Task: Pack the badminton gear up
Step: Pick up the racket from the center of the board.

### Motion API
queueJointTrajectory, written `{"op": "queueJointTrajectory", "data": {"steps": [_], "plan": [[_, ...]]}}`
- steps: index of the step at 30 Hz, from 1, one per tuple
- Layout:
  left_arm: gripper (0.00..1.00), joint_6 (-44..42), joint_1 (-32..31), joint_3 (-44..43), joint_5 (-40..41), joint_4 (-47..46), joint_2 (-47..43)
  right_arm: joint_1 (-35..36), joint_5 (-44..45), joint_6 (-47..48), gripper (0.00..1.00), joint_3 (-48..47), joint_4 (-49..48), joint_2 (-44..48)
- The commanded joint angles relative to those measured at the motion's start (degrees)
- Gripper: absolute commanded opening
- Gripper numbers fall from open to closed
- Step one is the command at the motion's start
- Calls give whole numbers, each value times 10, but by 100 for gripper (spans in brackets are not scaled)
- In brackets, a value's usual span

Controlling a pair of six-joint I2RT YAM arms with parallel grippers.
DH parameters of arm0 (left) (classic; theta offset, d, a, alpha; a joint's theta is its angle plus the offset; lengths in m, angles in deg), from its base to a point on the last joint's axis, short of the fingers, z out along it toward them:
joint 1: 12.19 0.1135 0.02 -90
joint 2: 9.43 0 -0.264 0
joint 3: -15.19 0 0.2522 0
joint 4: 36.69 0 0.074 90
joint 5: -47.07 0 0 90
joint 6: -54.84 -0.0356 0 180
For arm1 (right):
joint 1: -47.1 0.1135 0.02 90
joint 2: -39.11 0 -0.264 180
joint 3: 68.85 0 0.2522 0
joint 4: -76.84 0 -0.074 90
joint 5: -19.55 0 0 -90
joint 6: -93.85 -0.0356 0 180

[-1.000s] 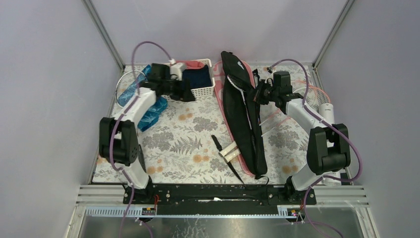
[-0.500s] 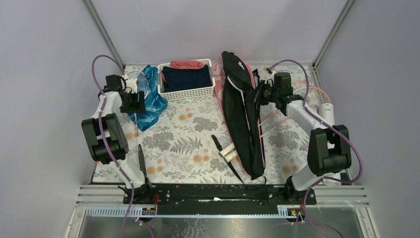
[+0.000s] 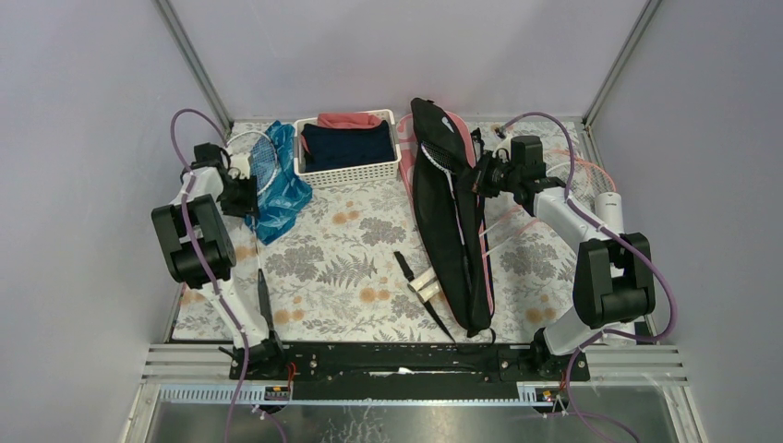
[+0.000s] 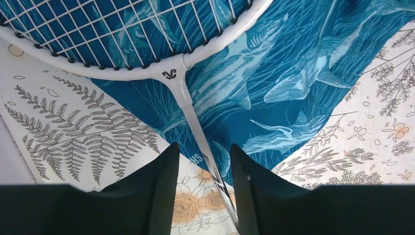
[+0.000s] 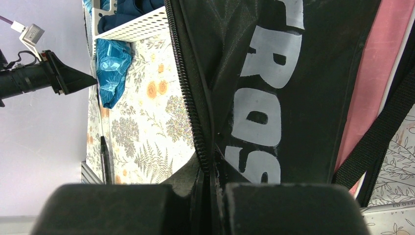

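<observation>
1. Swung away from the basket (image 3: 349, 173) since a second ago, the left arm (image 3: 191, 245) now reaches the top view's middle left.
2. Floral-print surface (image 3: 351, 258), plain grey walls.
3. Left jaws spread, straddling the white racket (image 4: 169, 73) shaft, which lies on blue patterned cloth (image 4: 274, 73).
4. Right jaws pressed together, pinching the black bag (image 5: 274, 98) at its zipper edge, upper centre; pink bag (image 5: 362, 73) beside it.
5. Slatted white basket holds navy clothes (image 3: 349, 145) and red clothes (image 3: 349, 120).

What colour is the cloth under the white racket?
The cloth is blue with pale fish-like drawings, clearest in the left wrist view.
</observation>
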Motion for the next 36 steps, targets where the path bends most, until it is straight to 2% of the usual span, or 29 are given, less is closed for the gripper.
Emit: {"op": "queueJointTrajectory", "data": {"steps": [1, 6, 12, 17, 24, 30, 36], "plan": [[45, -10, 8, -19, 4, 8, 22, -2, -23, 2, 0, -4, -30, 30], [35, -8, 12, -19, -11, 8, 30, -2, -23, 2, 0, -3, -30, 28], [19, 5, 18, -20, -31, 8, 19, -2, -25, 2, 0, -3, -30, 23], [0, 5, 20, -30, -32, 19, -8, -2, -28, -1, 0, -3, -32, 21], [0, 11, 19, -56, -56, 53, -50, -3, -26, -2, 0, -6, -27, 16], [0, 5, 6, -42, -94, 66, -111, -2, 6, -4, 0, -13, -15, 20], [0, -33, -82, -11, -66, 75, -188, 2, 89, -32, 0, -31, 9, 23]]}}
